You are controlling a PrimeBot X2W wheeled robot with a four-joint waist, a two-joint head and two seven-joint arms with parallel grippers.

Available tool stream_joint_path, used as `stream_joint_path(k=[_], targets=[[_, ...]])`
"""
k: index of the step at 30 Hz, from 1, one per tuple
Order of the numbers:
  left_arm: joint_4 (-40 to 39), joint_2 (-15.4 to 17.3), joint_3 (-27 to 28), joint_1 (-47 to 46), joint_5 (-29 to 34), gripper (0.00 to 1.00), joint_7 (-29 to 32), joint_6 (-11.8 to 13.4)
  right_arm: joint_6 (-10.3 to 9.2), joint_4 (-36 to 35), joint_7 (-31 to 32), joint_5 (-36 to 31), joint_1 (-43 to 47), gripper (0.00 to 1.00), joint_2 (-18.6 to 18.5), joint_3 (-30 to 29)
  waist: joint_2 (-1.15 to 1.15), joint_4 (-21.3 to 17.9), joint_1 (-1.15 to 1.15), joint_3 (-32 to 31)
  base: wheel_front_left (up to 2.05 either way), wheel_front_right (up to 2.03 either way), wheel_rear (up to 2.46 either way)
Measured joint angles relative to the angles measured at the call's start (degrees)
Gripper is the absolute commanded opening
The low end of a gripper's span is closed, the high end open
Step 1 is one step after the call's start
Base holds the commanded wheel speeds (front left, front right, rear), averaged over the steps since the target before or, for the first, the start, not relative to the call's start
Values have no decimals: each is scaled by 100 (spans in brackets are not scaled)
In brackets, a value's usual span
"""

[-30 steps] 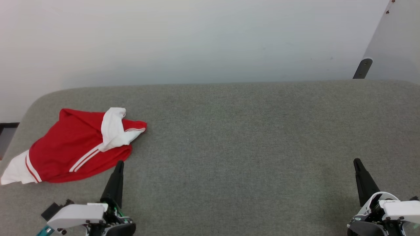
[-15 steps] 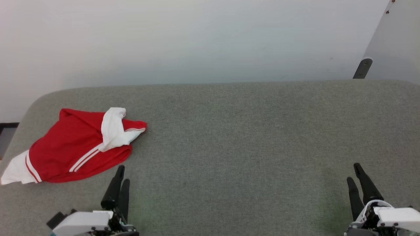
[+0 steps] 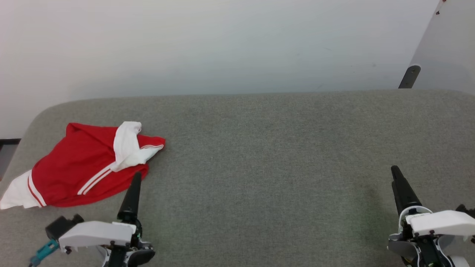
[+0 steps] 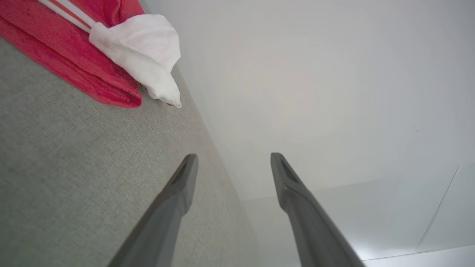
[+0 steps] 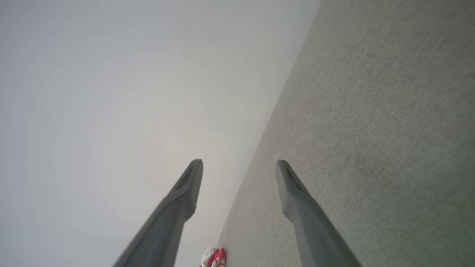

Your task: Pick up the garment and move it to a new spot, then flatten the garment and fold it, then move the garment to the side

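Garment [image 3: 74, 167] crumpled; 1 white end seemingly cut off leftward.

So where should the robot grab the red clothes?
Probably the white flap at the right end of the garment: it looks bunched and raised, so fingers can pinch it. Come from the near side with the left gripper, open and closest.

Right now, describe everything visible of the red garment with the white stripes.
The bright red soft-cloth garment lies crumpled, not flat, at the left end of the grey fabric surface. It has white end panels: one folded over on top, one trailing at the near-left edge. Thin white double stripes run along it. It rests on the surface alone; the open left claw points beside its near-right hem, apparently without touching it.
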Motion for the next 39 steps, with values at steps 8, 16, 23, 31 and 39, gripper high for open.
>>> stream_joint_path(k=[8, 16, 23, 31, 39], targets=[[-33, 107, -100, -65, 1010, 100, -186, 85, 0, 126, -193, -911, -253, 100, -110, 187, 0, -15, 0, 17, 0, 0, 0], [-33, 232, -254, -90, 2002, 100, -353, 163, 0, 224, -366, -1951, -413, 100, -208, 310, 0, -29, 0, 32, 0, 0, 0], [-63, 321, -327, -105, 2744, 100, -488, 258, 0, 318, -499, -2860, -557, 100, -294, 387, 0, -48, 0, 24, 0, 0, 0], [-138, 375, -383, -101, 3448, 100, -628, 288, 1, 371, -644, -3740, -674, 100, -325, 410, 0, -66, 0, 18, 0, 0, 0], [-197, 415, -404, -55, 4054, 100, -772, 336, 1, 415, -787, -4366, -756, 100, -341, 424, 0, -94, 0, 14, 0, 0, 0]])
